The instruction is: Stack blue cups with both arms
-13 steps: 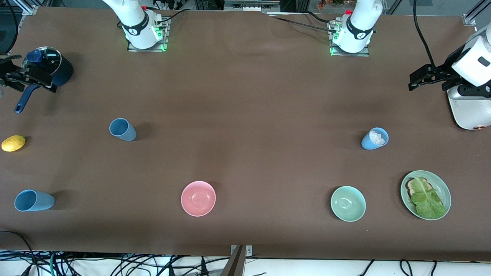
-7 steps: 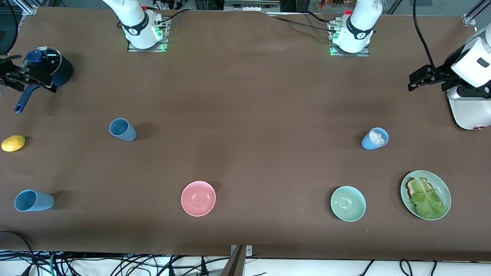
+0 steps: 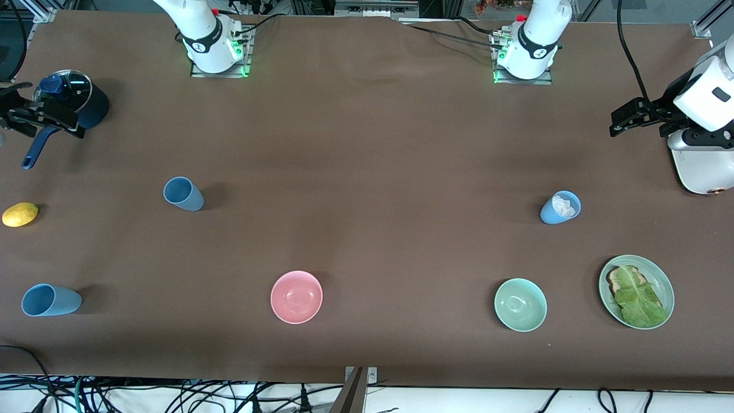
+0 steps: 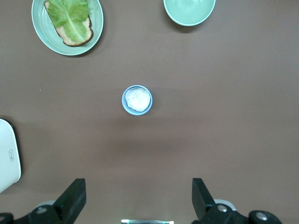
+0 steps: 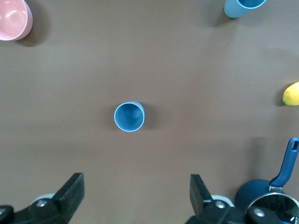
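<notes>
Along the front edge of the table (image 3: 367,143), from the right arm's end toward the left arm's: a blue cup (image 3: 50,300) by the corner, a pink bowl (image 3: 296,296) about midway, a mint bowl (image 3: 520,304), then a plate (image 3: 662,269) of toast and lettuce. Farther back, a lemon (image 3: 20,214) at the right arm's end edge, a second, empty blue cup (image 3: 183,193) standing mouth up, and, well apart toward the left arm's end, a third blue cup (image 3: 560,207) with something crumpled and white inside. Three cups, all separate, none stacked yet; probably spread this way to give each arm a cup within its own reach. Farther back again, a dark lidded pot (image 3: 71,103) near the right arm's end and a white appliance (image 3: 702,166) at the left arm's end edge. Right gripper (image 5: 135,198) high over the table by the pot, fingers spread wide, holding nothing, looking down on the empty cup. Left gripper (image 4: 138,200) likewise high and wide open, empty, looking down on the filled cup. Likely poses for lining up a descent, one arm per cup. White filling: a probable obstacle to nesting, so better as the top cup.
</notes>
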